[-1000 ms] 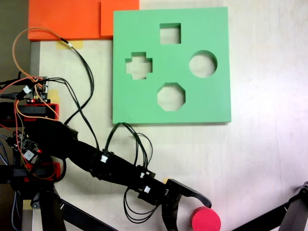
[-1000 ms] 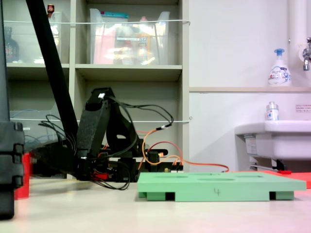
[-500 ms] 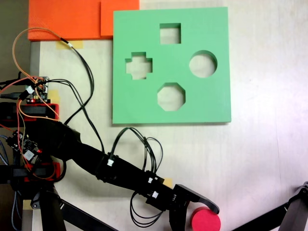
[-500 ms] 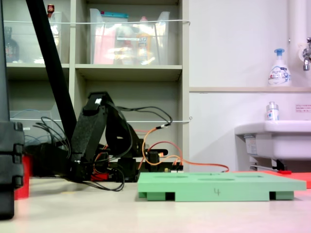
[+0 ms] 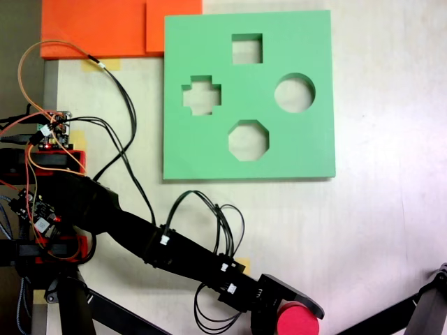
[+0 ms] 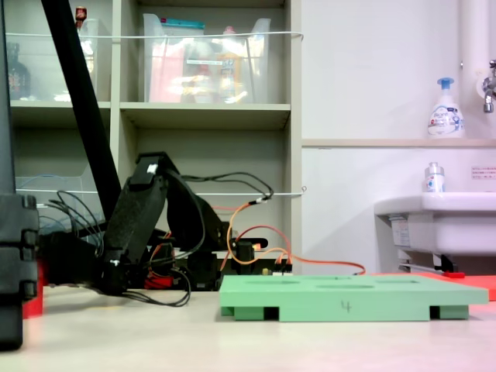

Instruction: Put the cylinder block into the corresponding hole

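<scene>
The red cylinder block [image 5: 302, 321] stands on the table at the bottom edge of a fixed view, and shows as a red sliver at the far left of another fixed view [image 6: 34, 288]. My gripper [image 5: 288, 322] is open and low over the table. One jaw curves along the block's upper side and the other lies at its left, so the block sits between them. The green board [image 5: 209, 146] lies flat at the top, far from the gripper. Its circular hole [image 5: 294, 93] is on the right side, beside octagonal, cross and square cutouts.
Orange foam sheets [image 5: 105, 28] lie at the top left. Loose cables [image 5: 209, 223] and a controller board [image 5: 52, 132] sit near the arm's base. A black tripod leg [image 5: 419, 310] enters at bottom right. A black stand [image 6: 15, 263] blocks the left of the side view.
The arm has stretched down and right along the table. The jaws, which were short of the red block, now sit on either side of it. The block has stayed put.
</scene>
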Available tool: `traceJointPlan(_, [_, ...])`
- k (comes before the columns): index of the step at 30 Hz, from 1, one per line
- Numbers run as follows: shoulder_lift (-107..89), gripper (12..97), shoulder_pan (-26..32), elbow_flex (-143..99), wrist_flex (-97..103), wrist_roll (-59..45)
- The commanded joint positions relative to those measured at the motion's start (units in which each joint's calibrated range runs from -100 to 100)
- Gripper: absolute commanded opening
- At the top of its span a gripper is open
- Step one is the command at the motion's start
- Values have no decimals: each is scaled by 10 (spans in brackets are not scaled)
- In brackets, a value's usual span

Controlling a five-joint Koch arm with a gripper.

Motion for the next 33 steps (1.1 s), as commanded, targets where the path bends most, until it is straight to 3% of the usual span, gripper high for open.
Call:
traceJointPlan(1, [-1,758,-7,40,-5,4])
traceJointPlan(5, [1,693,-8,41,-7,4])
traceJointPlan(8, [4,487,-12,26,5,4])
traceJointPlan(9, [4,458,-14,23,5,4])
traceJointPlan(24, [0,384,-12,9,6,4])
traceJointPlan(33, [-84,384,-1,-33,5,5])
